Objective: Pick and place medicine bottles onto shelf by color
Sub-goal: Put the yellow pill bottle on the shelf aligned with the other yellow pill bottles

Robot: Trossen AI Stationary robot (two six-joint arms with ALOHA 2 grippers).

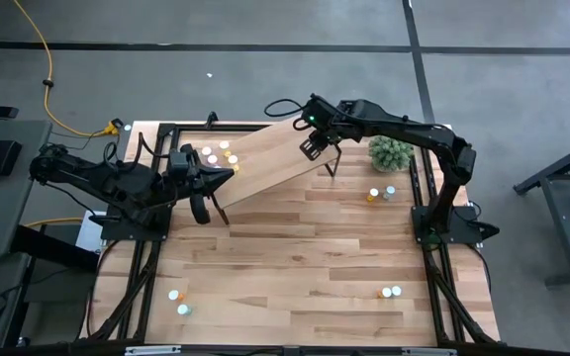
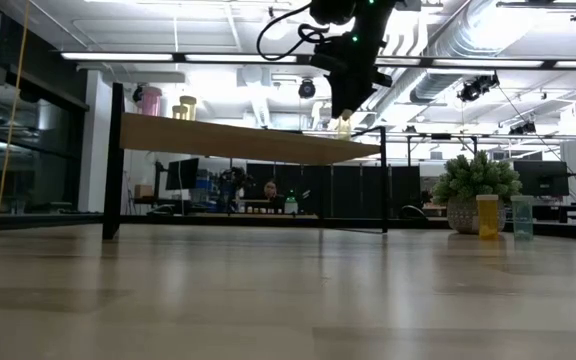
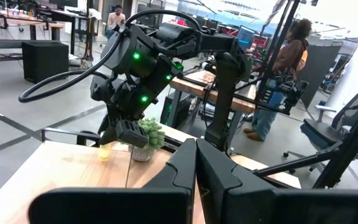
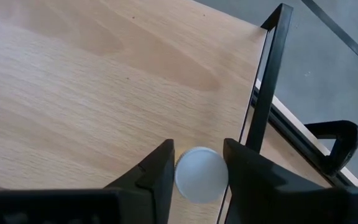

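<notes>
Two arms are at this table, and the right one is the busy one. Its right gripper (image 4: 196,167) hangs over the shelf (image 1: 265,158) near the shelf's right end, fingers pointing down, with a white-capped bottle (image 4: 201,174) standing between them. The fingers (image 4: 157,171) sit narrowly apart, close on either side of the cap; I cannot tell whether they press on it or have just come off it. From table height, the bottle's yellowish body shows just under the gripper, at the shelf's top surface. The right arm reaches in from its base at the table's right edge, elbow high, forearm stretched leftward across the fuzzy green plant (image 1: 391,151).

The left gripper (image 1: 228,179) is closed with nothing in it, held level at the shelf's left end, its arm raised high along the table's left side.

Several bottles (image 1: 216,154) already stand clustered on the shelf's left end. More wait on the tabletop (image 1: 295,267): a pair (image 1: 380,194) beside the plant, and pairs near both front corners.
</notes>
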